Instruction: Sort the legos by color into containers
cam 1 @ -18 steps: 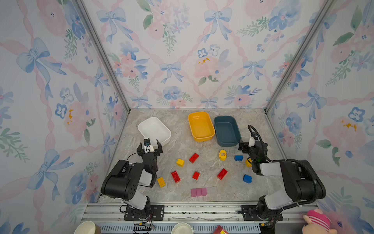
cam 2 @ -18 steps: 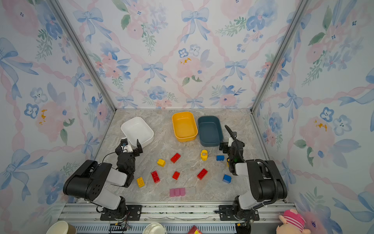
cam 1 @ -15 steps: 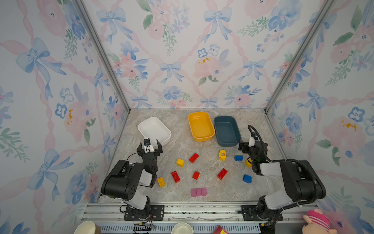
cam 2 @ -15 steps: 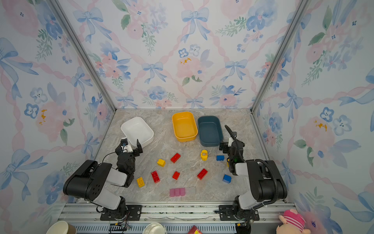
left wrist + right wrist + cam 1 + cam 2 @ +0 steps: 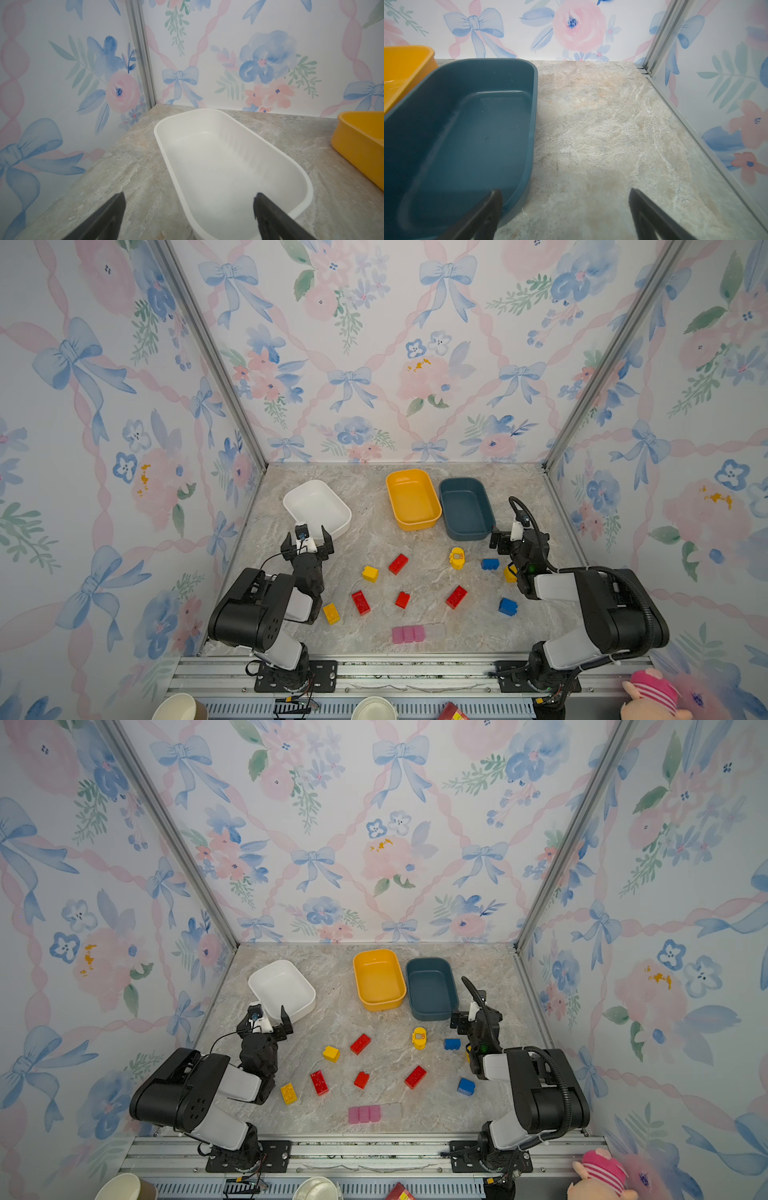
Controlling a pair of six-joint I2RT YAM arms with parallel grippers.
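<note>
Both grippers stand wide open, holding nothing. The left gripper (image 5: 306,537) is left of the yellow-orange tub (image 5: 412,499), at the white tub (image 5: 317,506). The right gripper (image 5: 564,193) is right of it, beside the teal tub (image 5: 466,508). The legos (image 5: 398,563) lie scattered on the tabletop (image 5: 374,539) in front of the yellow-orange tub, all outside the tubs.

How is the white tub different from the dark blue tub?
The white tub is white; the blue tub is dark teal. The white tub sits slanted and alone on the left; the blue tub sits straighter, right beside the yellow tub. Both are empty and the same rounded shape.
</note>
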